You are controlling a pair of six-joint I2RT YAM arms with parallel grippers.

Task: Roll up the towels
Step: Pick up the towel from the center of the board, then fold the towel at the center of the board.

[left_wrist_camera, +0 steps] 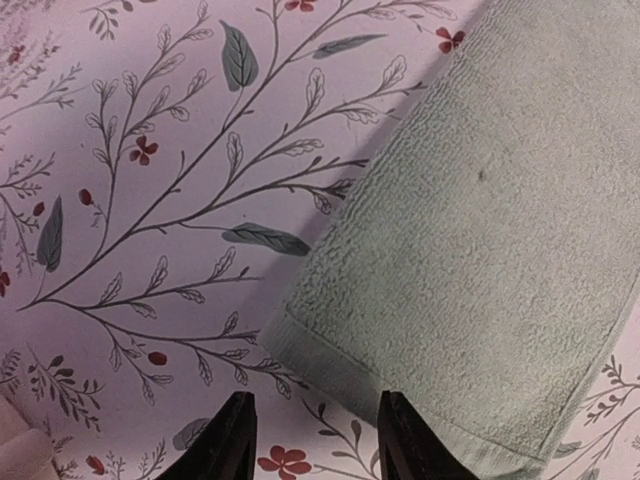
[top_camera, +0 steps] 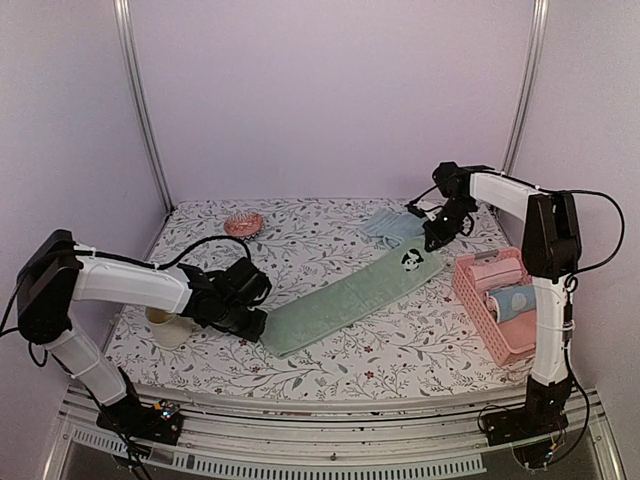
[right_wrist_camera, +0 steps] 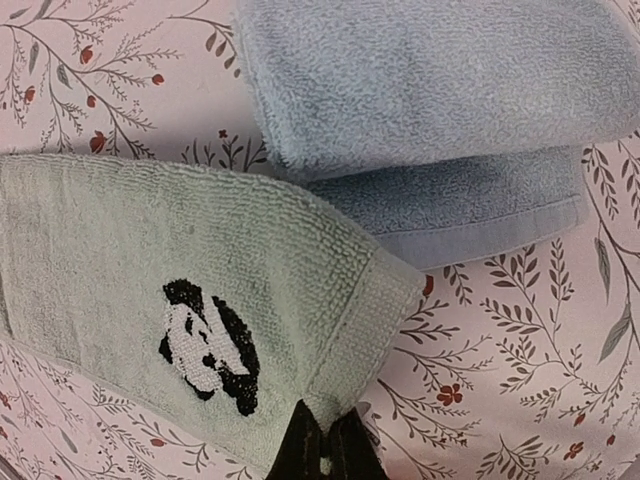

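The pale green towel (top_camera: 350, 297) lies stretched flat and diagonal on the flowered table, a panda patch at its far end. My right gripper (top_camera: 436, 238) is shut on that far hem, the green towel (right_wrist_camera: 150, 290) pinched between the fingers (right_wrist_camera: 300, 450). The light blue towel (top_camera: 392, 227) lies folded just behind it, and in the right wrist view the blue towel (right_wrist_camera: 440, 90) lies flat beyond the green corner. My left gripper (top_camera: 253, 322) is open at the near end, its fingertips (left_wrist_camera: 232, 440) just short of the green towel (left_wrist_camera: 470, 250) corner.
A pink basket (top_camera: 470, 295) at the right holds a rolled pink towel (top_camera: 490, 273) and a blue dotted roll (top_camera: 512, 300). A pink round dish (top_camera: 243, 223) sits at the back left. A cream cup (top_camera: 168, 325) stands by the left arm.
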